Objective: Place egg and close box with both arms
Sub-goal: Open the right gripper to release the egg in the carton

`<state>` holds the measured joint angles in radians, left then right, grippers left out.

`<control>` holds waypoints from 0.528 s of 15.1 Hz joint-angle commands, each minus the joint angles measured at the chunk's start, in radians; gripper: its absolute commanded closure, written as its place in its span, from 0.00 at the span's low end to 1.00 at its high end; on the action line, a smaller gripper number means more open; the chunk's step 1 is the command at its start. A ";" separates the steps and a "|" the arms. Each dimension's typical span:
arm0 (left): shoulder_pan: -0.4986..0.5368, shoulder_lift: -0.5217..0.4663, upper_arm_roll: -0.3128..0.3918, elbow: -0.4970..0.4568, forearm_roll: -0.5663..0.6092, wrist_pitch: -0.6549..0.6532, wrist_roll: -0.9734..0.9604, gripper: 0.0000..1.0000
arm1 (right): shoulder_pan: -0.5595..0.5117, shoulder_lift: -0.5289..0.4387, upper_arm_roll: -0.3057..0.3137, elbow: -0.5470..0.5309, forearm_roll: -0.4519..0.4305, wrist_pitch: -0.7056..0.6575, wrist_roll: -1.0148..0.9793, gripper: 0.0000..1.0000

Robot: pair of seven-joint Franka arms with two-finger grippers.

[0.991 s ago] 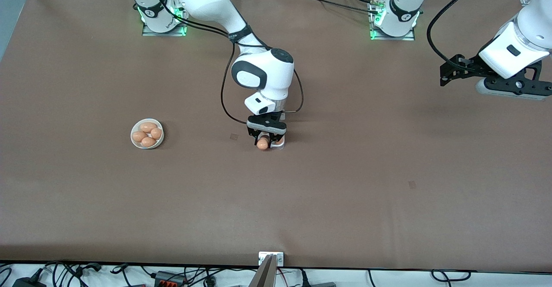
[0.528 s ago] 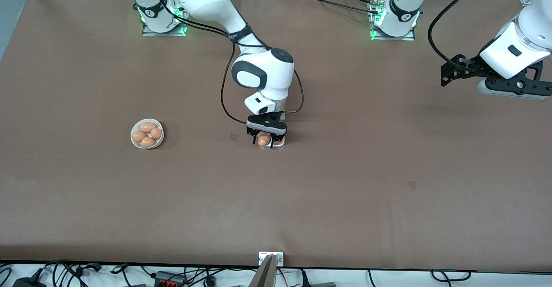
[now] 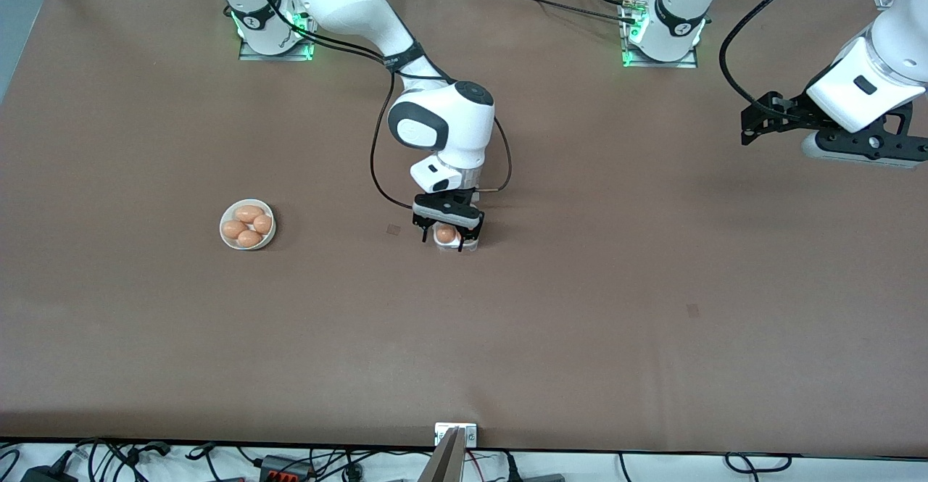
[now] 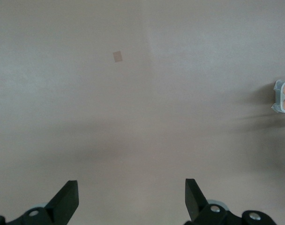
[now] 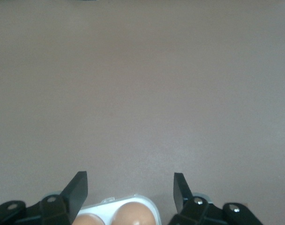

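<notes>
Our right gripper (image 3: pixel 446 233), fingers spread with nothing between them, hangs directly over the egg (image 3: pixel 445 233) in the box (image 3: pixel 457 244), while our left gripper (image 3: pixel 754 118), also spread, waits toward the left arm's end.

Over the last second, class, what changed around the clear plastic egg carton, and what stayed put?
The right gripper let go of the light-brown egg, which now sits in the clear plastic egg carton, and opened its fingers. Unchanged: the round white bowl of eggs, and the left gripper waiting open over bare table.
</notes>
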<state>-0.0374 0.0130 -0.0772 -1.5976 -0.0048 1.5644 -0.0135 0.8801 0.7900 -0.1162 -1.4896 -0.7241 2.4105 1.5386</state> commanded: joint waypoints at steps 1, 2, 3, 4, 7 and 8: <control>-0.002 0.013 -0.003 0.030 0.025 -0.013 0.000 0.00 | -0.027 -0.027 0.007 -0.001 0.017 -0.011 -0.038 0.17; -0.002 0.013 -0.003 0.030 0.025 -0.014 -0.002 0.00 | -0.044 -0.044 0.019 -0.006 0.028 -0.011 -0.064 0.17; -0.002 0.013 -0.003 0.030 0.025 -0.014 -0.003 0.00 | -0.067 -0.058 0.036 -0.008 0.049 -0.027 -0.102 0.17; -0.002 0.013 -0.004 0.030 0.023 -0.014 -0.006 0.00 | -0.084 -0.075 0.043 -0.006 0.069 -0.051 -0.142 0.17; -0.006 0.013 -0.004 0.031 0.022 -0.015 -0.008 0.00 | -0.153 -0.119 0.062 -0.006 0.178 -0.089 -0.357 0.14; -0.006 0.012 -0.010 0.031 0.016 -0.017 -0.006 0.00 | -0.177 -0.141 0.072 -0.006 0.234 -0.111 -0.441 0.14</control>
<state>-0.0382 0.0130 -0.0780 -1.5976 -0.0047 1.5643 -0.0143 0.7634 0.6987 -0.0864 -1.4863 -0.5698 2.3433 1.2437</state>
